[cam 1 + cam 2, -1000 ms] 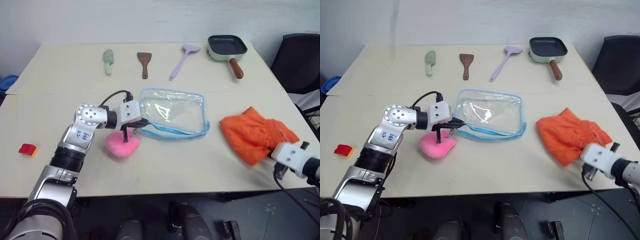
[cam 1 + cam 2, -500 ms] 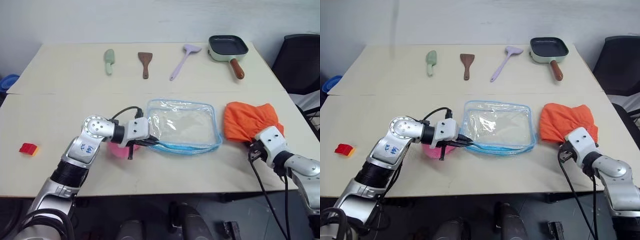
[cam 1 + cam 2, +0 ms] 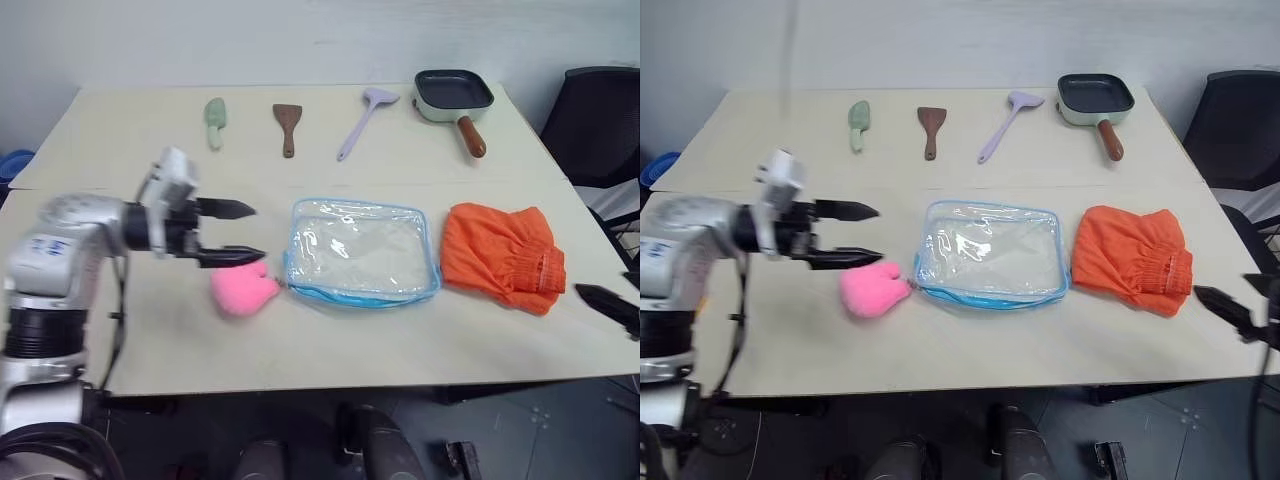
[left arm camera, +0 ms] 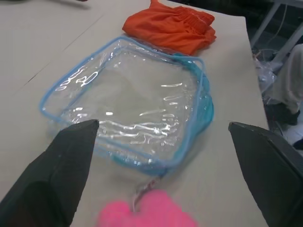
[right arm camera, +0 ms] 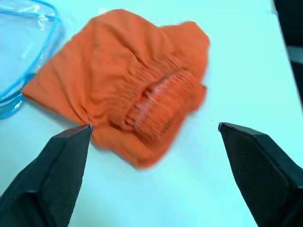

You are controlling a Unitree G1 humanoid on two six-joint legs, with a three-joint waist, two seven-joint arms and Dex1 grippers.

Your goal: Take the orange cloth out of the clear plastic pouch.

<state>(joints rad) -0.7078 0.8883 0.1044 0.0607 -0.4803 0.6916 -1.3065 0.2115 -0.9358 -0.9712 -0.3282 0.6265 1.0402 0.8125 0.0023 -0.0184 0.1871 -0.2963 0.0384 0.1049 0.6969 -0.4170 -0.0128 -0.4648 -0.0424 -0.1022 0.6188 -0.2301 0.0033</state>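
The clear plastic pouch (image 3: pixel 362 250) with light blue edging lies flat at the middle of the table, and nothing shows inside it. The orange cloth (image 3: pixel 500 257) lies spread on the table just right of the pouch, outside it, with its gathered hem (image 5: pixel 156 94) facing my right gripper. My left gripper (image 3: pixel 252 233) hovers left of the pouch, above the table. It is open and holds nothing. My right gripper (image 3: pixel 1232 300) is at the table's right edge, apart from the cloth, open and empty. Its fingers (image 5: pixel 52 175) stand wide in the right wrist view.
A pink heart plush (image 3: pixel 243 290) lies below my left gripper, touching the pouch's left corner. Along the far edge of the table lie a green spatula (image 3: pixel 215 122), a brown spatula (image 3: pixel 288 128), a purple spatula (image 3: pixel 362 120) and a dark pan (image 3: pixel 455 95). A black chair (image 3: pixel 600 120) stands at the right.
Both grippers have opened. The left let go of the pouch and drew back up and to the left. The right let go of the cloth and withdrew to the table's right edge.
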